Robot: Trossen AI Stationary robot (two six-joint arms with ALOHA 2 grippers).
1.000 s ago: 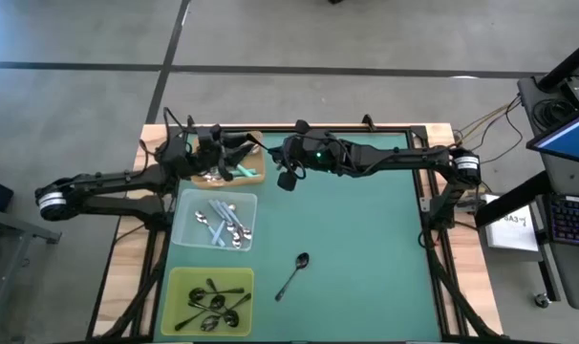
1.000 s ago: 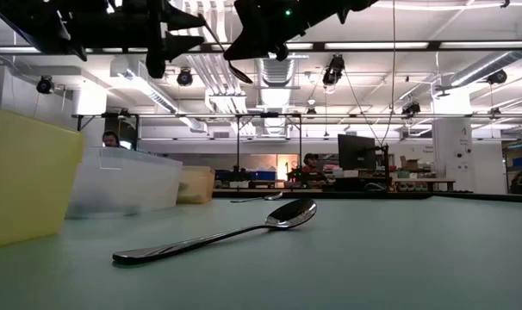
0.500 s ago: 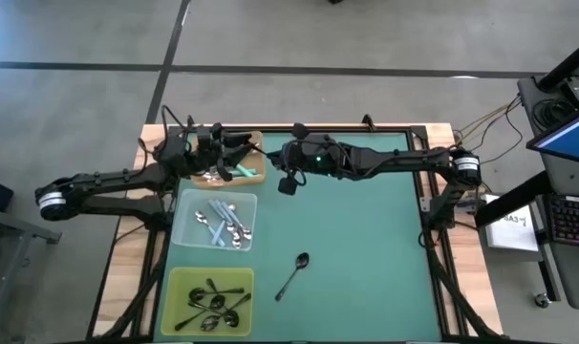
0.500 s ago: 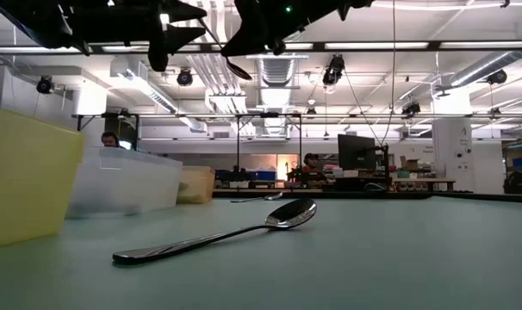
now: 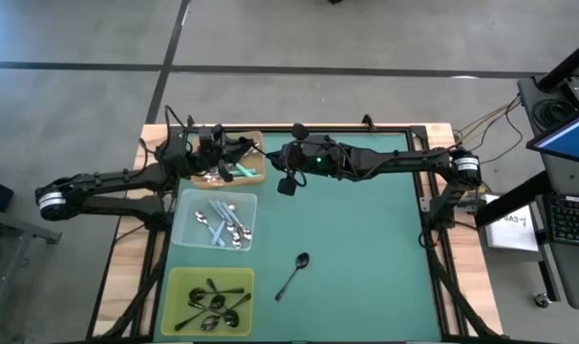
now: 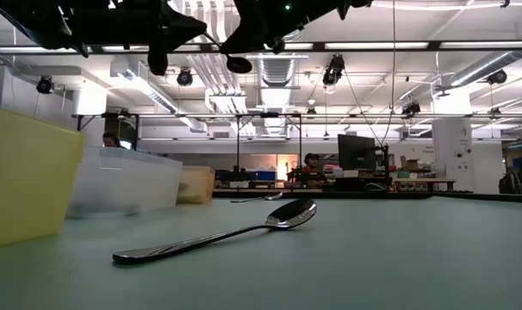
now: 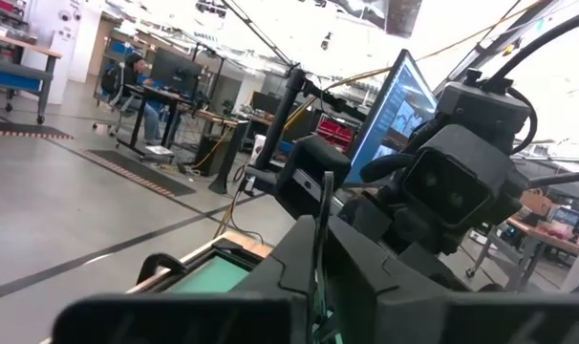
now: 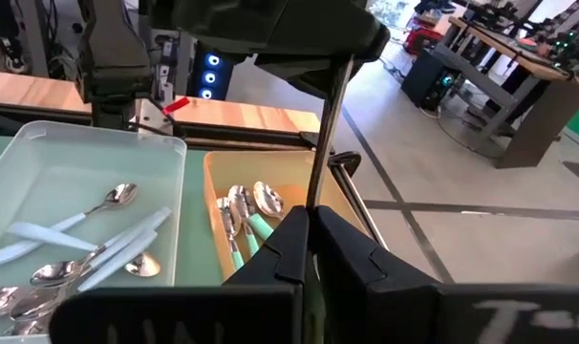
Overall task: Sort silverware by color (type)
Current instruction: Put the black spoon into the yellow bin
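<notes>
A spoon [image 6: 238,65] with a thin handle hangs in the air between my two grippers, above the table's far left, beside the tan tray [image 5: 257,178]. My left gripper [image 5: 245,146] is shut on the handle. My right gripper [image 5: 278,152] faces it, shut on the same spoon. Its bowl shows under my right gripper in the low view. Mint-handled spoons [image 8: 244,222] lie in the tan tray. Pale-blue-handled ones [image 5: 221,222] lie in the clear tray, black ones [image 5: 211,298] in the yellow-green tray. One black spoon [image 5: 293,273] lies flat on the green mat. My left gripper pinches the spoon's thin handle [image 7: 322,250] between its two fingers, coming level from the table's left, along the handle. The spoon is clear of the table. My right gripper pinches the same handle [image 8: 315,196] between its two fingers, level from the table's right and nearer the bowl end. The handle runs straight from its fingers to my left gripper.
The three trays stand in a column along the table's left side: tan at the far end, clear [image 5: 182,229] in the middle, yellow-green [image 5: 175,287] nearest. The green mat to their right holds the black spoon [image 6: 218,237]. Another spoon [image 6: 259,198] lies far back.
My left gripper has shut on the spoon's handle, which my right gripper kept holding. The spoon's bowl has risen a little and turned from slanting to more level.
</notes>
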